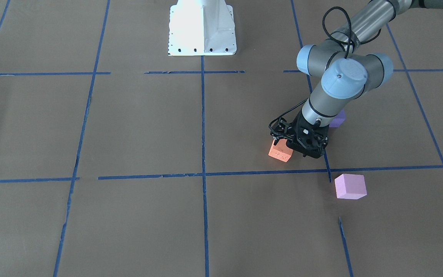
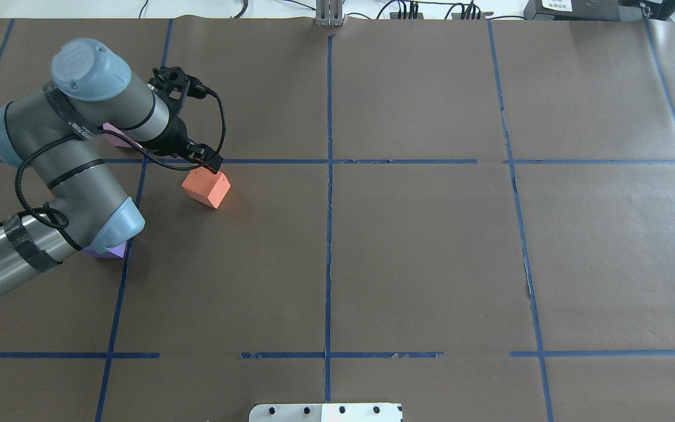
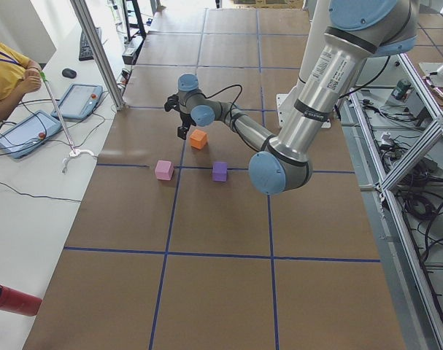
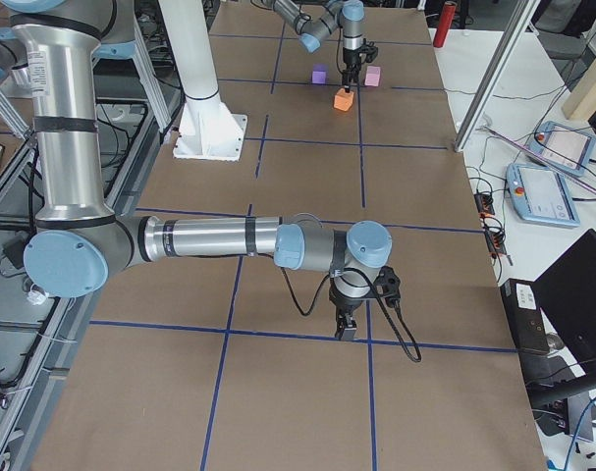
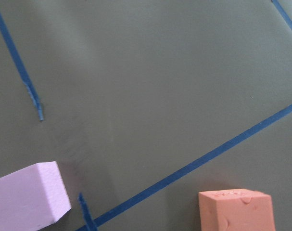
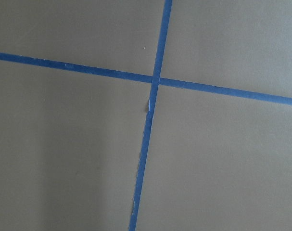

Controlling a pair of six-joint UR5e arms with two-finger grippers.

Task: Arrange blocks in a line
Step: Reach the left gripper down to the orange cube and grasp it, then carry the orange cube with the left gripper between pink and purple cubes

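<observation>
The orange block lies on the brown table, also in the front view and at the bottom of the left wrist view. My left gripper points down at the block's far top edge; its fingers are open and hold nothing. The pale pink-lilac block lies farther from the robot, partly hidden under the arm in the overhead view. The violet-purple block lies nearer the robot, mostly hidden behind the wrist. My right gripper hangs low over a tape crossing; I cannot tell its state.
Blue tape lines divide the table into squares. The white robot base stands at the robot's edge of the table. An operator with tablets sits beyond the far edge. A red cylinder lies off the table.
</observation>
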